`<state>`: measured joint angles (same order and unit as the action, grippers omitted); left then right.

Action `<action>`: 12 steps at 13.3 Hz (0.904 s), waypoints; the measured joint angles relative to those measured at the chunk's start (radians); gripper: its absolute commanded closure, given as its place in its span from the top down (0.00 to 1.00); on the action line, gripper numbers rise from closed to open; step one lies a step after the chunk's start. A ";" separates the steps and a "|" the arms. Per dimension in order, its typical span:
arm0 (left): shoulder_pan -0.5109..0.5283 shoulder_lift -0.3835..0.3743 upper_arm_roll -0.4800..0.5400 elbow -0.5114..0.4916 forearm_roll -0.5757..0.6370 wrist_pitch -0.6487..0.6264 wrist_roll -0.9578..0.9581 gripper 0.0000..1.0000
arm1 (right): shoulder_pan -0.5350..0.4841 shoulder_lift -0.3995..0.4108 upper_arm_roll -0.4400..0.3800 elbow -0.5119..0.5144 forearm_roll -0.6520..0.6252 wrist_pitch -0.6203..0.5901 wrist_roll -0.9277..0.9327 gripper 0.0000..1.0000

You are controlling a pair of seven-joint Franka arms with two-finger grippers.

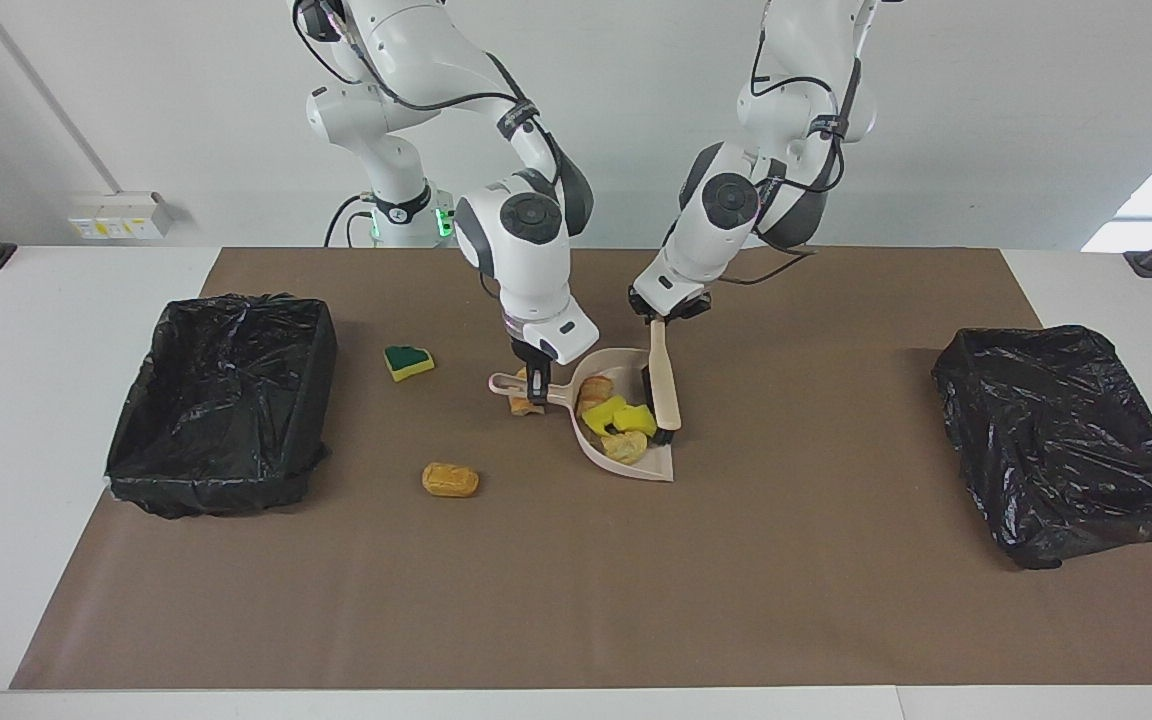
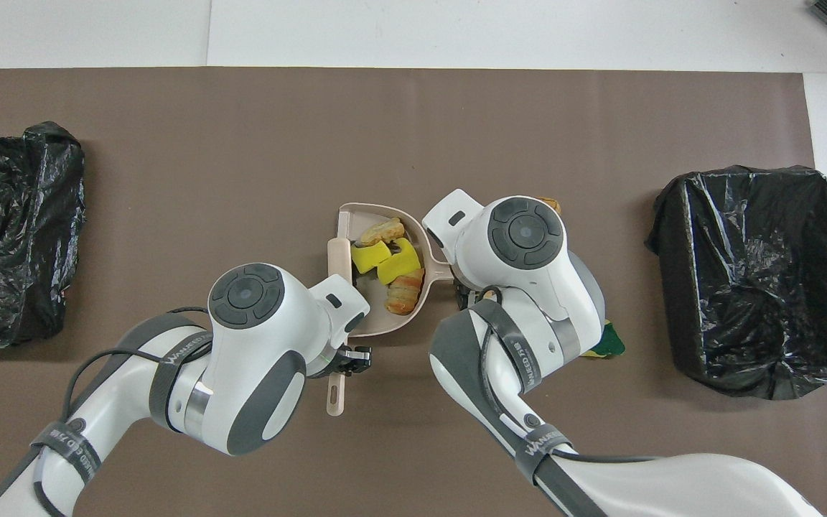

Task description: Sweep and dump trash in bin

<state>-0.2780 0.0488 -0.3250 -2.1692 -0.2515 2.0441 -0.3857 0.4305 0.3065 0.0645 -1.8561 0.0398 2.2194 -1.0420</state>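
Note:
A beige dustpan [image 1: 652,464] [image 2: 374,317] lies mid-table, and my right gripper [image 1: 536,386] is shut on its handle. Inside it sit yellow sponge chunks [image 1: 608,413] [image 2: 370,256] and bread-like lumps [image 1: 626,446] [image 2: 405,295]. My left gripper [image 1: 658,314] [image 2: 352,357] is shut on the handle of a brush [image 1: 665,385] [image 2: 339,253], whose bristles stand at the pan's mouth against the trash. Loose trash on the mat: a green-topped sponge [image 1: 408,361] [image 2: 604,345], a bread lump [image 1: 450,480] [image 2: 549,205] and a small lump [image 1: 517,404] under the pan's handle.
A black-lined bin [image 1: 221,400] [image 2: 754,276] stands toward the right arm's end of the table. A second black bag-covered bin [image 1: 1066,440] [image 2: 8,230] sits toward the left arm's end. A brown mat [image 1: 576,590] covers the table.

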 measured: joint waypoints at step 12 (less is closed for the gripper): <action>0.179 -0.138 0.057 0.122 0.052 -0.355 0.082 0.00 | -0.080 -0.007 -0.003 0.049 0.054 -0.004 -0.140 0.00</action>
<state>-0.0990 -0.0892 -0.2677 -2.0468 -0.1991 1.6890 -0.3034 0.3501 0.2991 0.0617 -1.8068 0.0939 2.2156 -1.1820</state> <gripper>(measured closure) 0.736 0.683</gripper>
